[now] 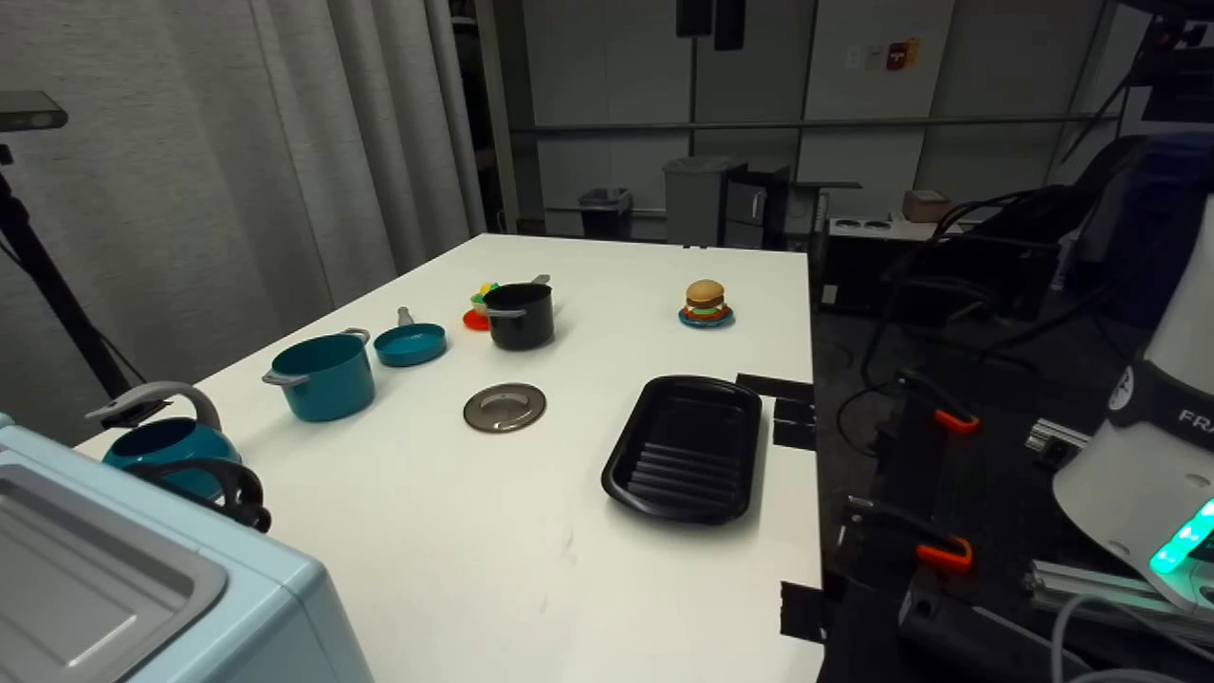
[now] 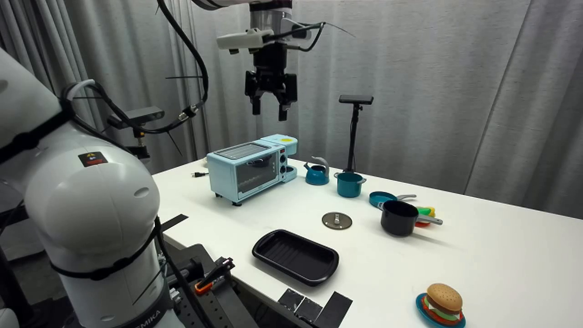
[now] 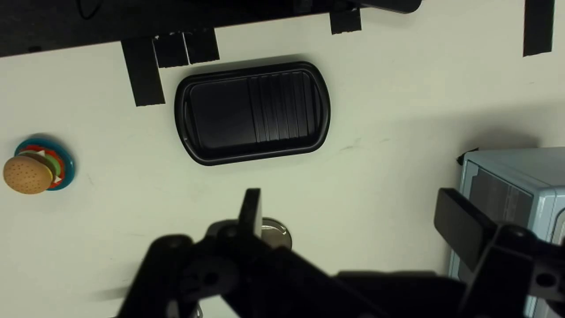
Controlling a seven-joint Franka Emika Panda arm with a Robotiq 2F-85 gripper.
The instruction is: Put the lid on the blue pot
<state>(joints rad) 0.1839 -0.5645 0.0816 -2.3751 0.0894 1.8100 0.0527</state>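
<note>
Your arm (image 2: pixel 93 205) fills the near left in an exterior view & runs out of frame; its wrist (image 2: pixel 271 54) hangs in from the top, approx. vertical, w/ the gripper (image 2: pixel 269 110) pointing straight down, high abv the table (image 2: pixel 373 273). The fingers (image 3: pixel 461 225) are spread wide apart, i.e. your grip is released. In an exterior view your lower link (image 1: pixel 1124 479) is at the right edge, off to the side of the table, green light (image 1: pixel 1183 538) lit.

Your lid (image 2: pixel 337 222) lies flat on the table, handle up, well apart from the gripper & off the blue pot (image 2: pixel 349 187). Pot's upright & uncovered on the lid's far side, btwn the kettle (image 2: pixel 317 174) on its left & the blue pan (image 2: pixel 382 198) on its right. The black tray (image 2: pixel 296 256) sits near & left of the lid, the black pot (image 2: pixel 399 218) to the right, the burger (image 2: pixel 444 298) near right, the toaster oven (image 2: pixel 253 167) far left.

In the wrist view you're looking down w/ one finger covering part of the lid & the oven partly behind the other.
</note>
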